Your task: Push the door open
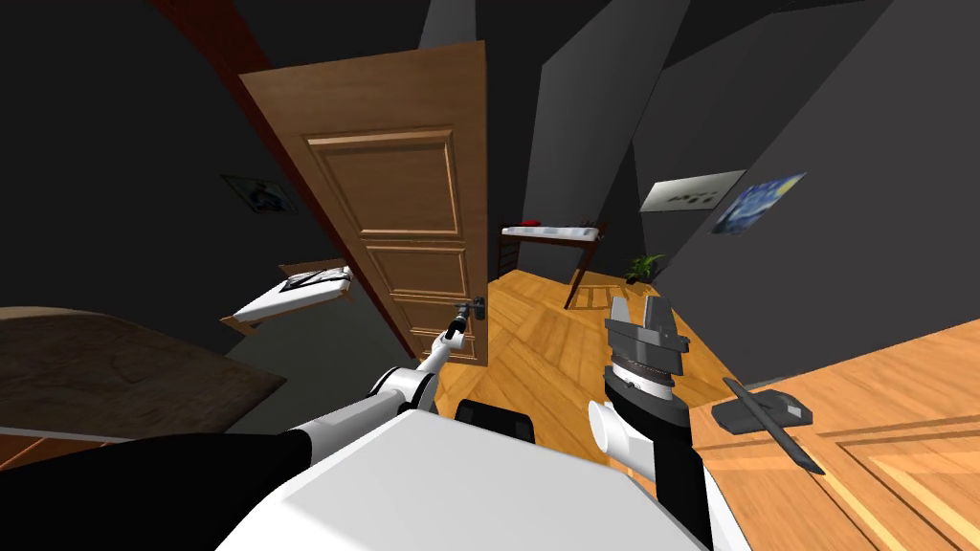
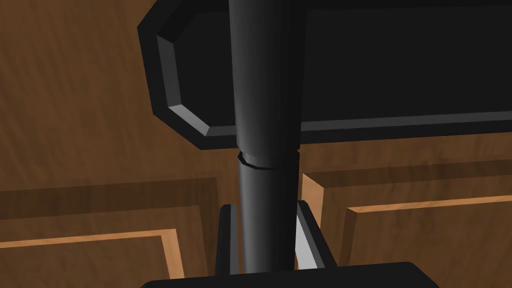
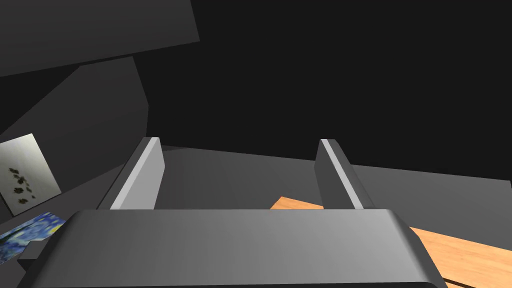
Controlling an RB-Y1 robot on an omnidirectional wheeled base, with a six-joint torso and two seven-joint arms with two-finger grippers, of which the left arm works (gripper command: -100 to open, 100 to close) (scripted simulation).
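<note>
A brown panelled wooden door stands ajar ahead of me, swung away into the room. Its dark lever handle sits on a black plate near the door's free edge. My left gripper reaches out to that handle. In the left wrist view its two fingers press both sides of the dark handle bar, against the door's wood panels. My right gripper is raised to the right of the doorway, open, with nothing between its fingers.
Beyond the door lies a wooden floor with a dark desk and a small plant. Another wooden door with a dark lever lies close at my right. A bed and brown surface are at left.
</note>
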